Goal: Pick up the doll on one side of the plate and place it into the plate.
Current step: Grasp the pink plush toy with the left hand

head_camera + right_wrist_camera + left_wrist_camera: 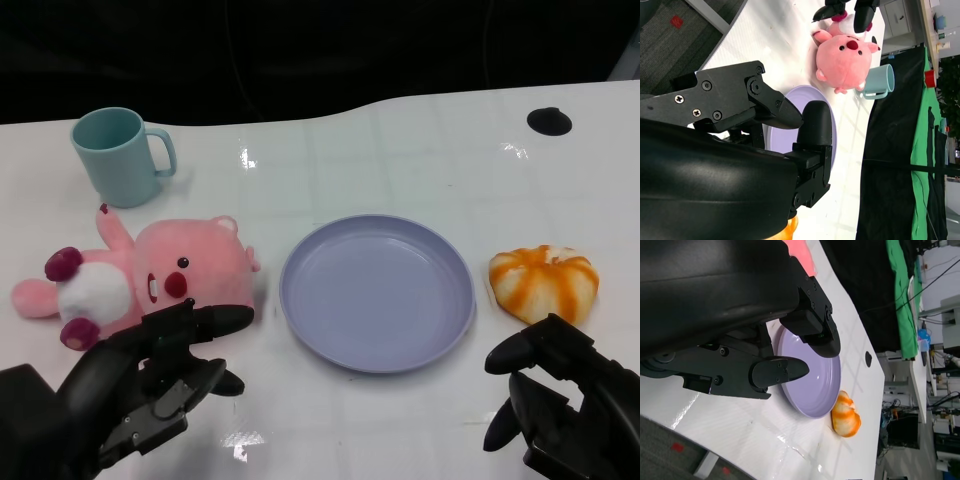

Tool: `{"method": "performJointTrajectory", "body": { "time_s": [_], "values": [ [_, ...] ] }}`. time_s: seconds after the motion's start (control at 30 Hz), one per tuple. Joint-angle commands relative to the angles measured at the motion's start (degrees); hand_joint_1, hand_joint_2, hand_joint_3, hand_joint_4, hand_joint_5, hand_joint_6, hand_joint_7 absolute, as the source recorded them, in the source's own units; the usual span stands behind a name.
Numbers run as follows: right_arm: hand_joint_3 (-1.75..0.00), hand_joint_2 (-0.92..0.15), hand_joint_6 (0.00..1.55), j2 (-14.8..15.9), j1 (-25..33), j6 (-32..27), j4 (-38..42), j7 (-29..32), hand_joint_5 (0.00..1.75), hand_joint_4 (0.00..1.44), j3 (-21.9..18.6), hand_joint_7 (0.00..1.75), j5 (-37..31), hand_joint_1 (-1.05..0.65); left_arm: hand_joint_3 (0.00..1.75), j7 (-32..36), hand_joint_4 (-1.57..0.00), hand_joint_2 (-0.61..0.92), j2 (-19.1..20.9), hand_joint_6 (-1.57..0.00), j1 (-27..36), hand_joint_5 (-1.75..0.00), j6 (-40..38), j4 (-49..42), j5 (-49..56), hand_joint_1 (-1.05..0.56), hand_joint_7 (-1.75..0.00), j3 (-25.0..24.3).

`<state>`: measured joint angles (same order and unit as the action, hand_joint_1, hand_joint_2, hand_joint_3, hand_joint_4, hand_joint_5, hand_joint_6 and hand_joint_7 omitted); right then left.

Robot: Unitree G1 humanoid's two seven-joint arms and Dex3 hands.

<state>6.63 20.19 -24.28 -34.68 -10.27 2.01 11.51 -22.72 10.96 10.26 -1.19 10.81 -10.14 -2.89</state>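
We saw a glossy white table (400, 150) against a dark backdrop, with green cloth hanging beyond. One lavender plate (377, 291) sat centrally. One pink plush doll (150, 275) lay just left of the plate, one teal mug (118, 155) behind the doll, one orange-striped bun toy (544, 282) right of the plate. Our left hand (165, 375) hovered spread by the doll; our right hand (555, 395) was nearly closed, holding nothing.
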Motion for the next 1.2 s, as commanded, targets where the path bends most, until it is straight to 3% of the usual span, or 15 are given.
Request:
{"method": "performJointTrajectory", "body": {
  "time_s": [0.03,0.37,0.8,1.2],
  "values": [
    [-0.74,-0.92,0.32,0.49,-0.37,-0.45,-0.59,0.08,1.75,0.48,-0.19,1.73,0.35,-0.23,0.22,1.04,-0.34,0.92,1.10,-0.50,0.64,-0.99,5.43,-1.13,3.16,-0.53,-0.20,0.01],
    [-0.74,-0.92,0.31,0.19,-0.36,-1.78,-1.14,0.15,1.75,0.47,-0.76,1.72,1.56,-0.24,0.11,5.73,-0.19,0.92,4.27,-0.42,1.51,-0.71,12.39,1.88,16.80,-0.58,-0.06,1.02],
    [-0.74,-0.92,0.28,0.25,-0.53,-2.44,-0.93,0.05,1.75,0.45,-1.55,1.72,3.33,-0.23,0.08,14.36,-0.12,0.92,11.80,-0.36,-0.32,-0.58,16.33,6.15,38.04,-0.60,0.00,-0.29],
    [-0.74,-0.92,0.26,0.45,-0.36,-2.09,-0.70,-0.11,1.75,0.45,-1.64,1.73,3.22,-0.24,0.01,19.34,-0.12,0.92,14.41,-0.31,-0.74,-0.41,16.73,8.34,50.10,-0.62,0.00,-0.26]
  ]
}}
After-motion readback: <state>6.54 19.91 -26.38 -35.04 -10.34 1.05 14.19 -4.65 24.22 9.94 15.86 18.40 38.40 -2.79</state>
